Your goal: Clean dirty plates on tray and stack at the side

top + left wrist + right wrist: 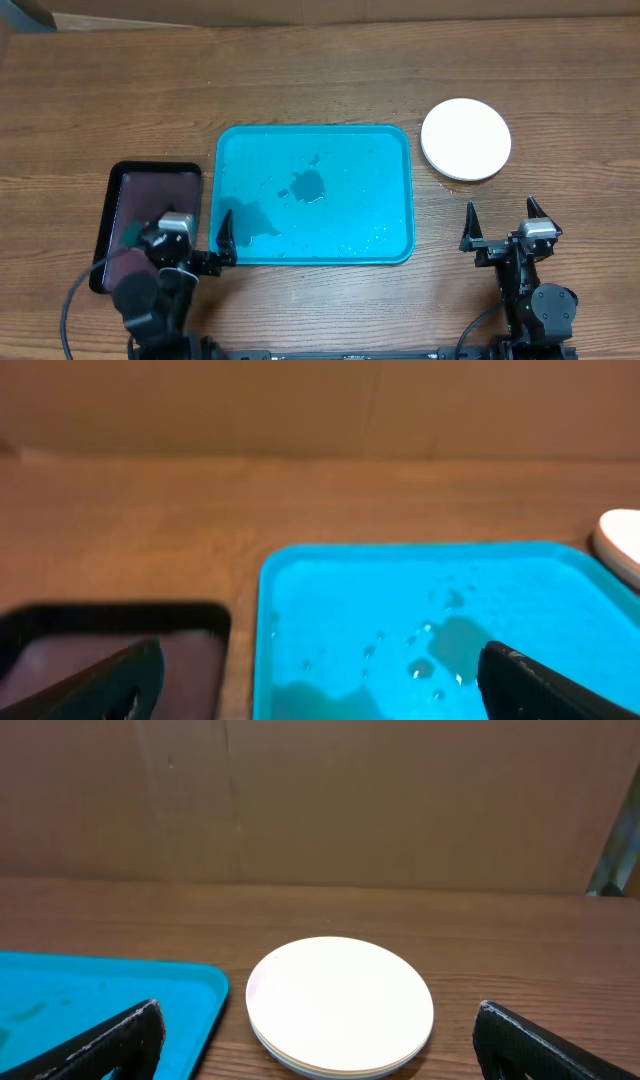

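The turquoise tray [314,193] lies mid-table with water drops and dark wet patches on it and no plates; it also shows in the left wrist view [330,610] and the right wrist view [100,995]. The plates are stacked to the tray's right with the white plate [465,138] on top; in the right wrist view [340,1002] thin edges of other plates show beneath it, their colours unclear. My left gripper [205,240] is open and empty at the tray's near left corner. My right gripper [503,224] is open and empty, just in front of the stack.
A dark maroon-black tray [150,215] lies left of the turquoise tray, partly under my left arm; it also shows in the left wrist view [120,635]. Cardboard walls stand behind the wooden table.
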